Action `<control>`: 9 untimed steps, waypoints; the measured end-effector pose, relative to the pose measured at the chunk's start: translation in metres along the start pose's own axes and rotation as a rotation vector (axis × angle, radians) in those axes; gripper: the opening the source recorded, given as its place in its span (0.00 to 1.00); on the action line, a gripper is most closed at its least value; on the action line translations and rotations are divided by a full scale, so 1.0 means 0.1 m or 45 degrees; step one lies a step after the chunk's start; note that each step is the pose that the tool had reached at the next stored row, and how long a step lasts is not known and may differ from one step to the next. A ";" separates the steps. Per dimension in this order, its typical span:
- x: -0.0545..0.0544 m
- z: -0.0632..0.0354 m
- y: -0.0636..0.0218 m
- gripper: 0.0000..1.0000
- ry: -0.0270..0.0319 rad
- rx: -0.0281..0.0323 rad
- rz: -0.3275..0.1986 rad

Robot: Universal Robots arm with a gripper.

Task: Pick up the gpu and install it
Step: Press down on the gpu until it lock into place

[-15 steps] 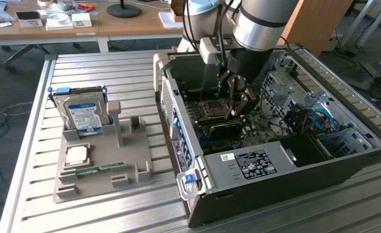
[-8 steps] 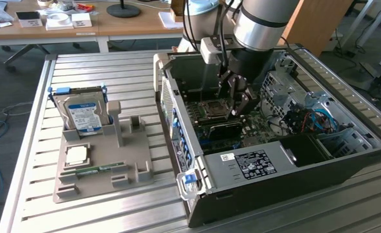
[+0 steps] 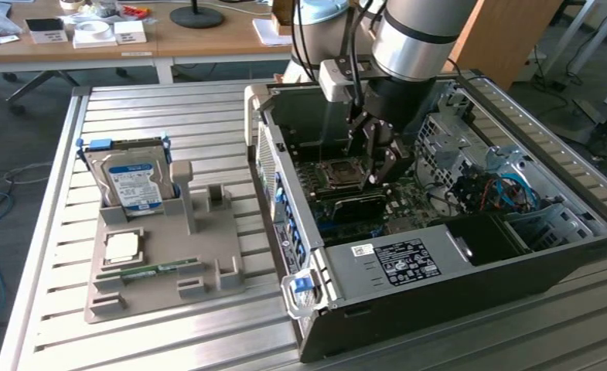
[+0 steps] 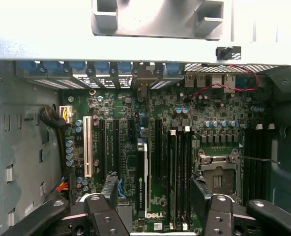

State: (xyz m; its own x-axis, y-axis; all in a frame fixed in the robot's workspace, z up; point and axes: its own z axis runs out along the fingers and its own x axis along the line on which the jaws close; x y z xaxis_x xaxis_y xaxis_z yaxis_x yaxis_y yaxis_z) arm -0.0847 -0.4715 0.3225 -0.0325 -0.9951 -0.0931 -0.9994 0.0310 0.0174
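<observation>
Propped on edge in a grey plastic holder tray [image 3: 158, 287], well apart from the claw [image 3: 377, 164] toward the exterior view's left: a boxy silver hard drive with a blue-and-white label [image 3: 133, 182], likely held upright so it can be gripped across its thin sides. Lying flat in the same tray, just beside the drive: a small square silver processor chip [image 3: 123, 247] and a narrow green memory stick [image 3: 158, 270], each in its own recess, probably to keep them from sliding on the ribbed aluminium table [image 3: 179, 100].

Further right, laid on its side with the panel off: a black tower computer case [image 3: 468, 270], opened upward, it seems, to give reach to the green motherboard [image 4: 209, 113] from above.

Lowered inside that case, over the board: the claw [image 4: 155, 201], spread wide and gripping nothing, its black fingers [image 4: 111, 189] well apart.

Directly beneath, between the two fingers and nearer one of them: the gpu, a thin dark expansion card [image 4: 142, 177], seen edge-on from the wrist with a white-and-green strip along its top. Standing upright in a long black slot, apparently seated already, and touching neither finger. Visible in the exterior view as a dark slab [image 3: 351, 204] just below the claw.

Beside the other finger: an empty silver processor socket [image 4: 217, 169].
</observation>
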 end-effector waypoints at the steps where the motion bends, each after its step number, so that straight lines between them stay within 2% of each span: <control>1: 0.00 0.000 0.000 0.69 0.0000 0.0000 0.000; 4: 0.00 0.000 0.000 0.68 0.0000 0.0000 0.000; 5: 0.00 0.000 0.000 0.11 0.0000 0.0000 0.000; 9: 0.00 0.000 0.000 0.11 0.0001 0.0000 0.000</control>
State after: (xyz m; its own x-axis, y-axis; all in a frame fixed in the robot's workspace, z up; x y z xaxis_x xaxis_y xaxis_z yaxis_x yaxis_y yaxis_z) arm -0.0847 -0.4715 0.3225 -0.0324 -0.9951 -0.0931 -0.9994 0.0309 0.0175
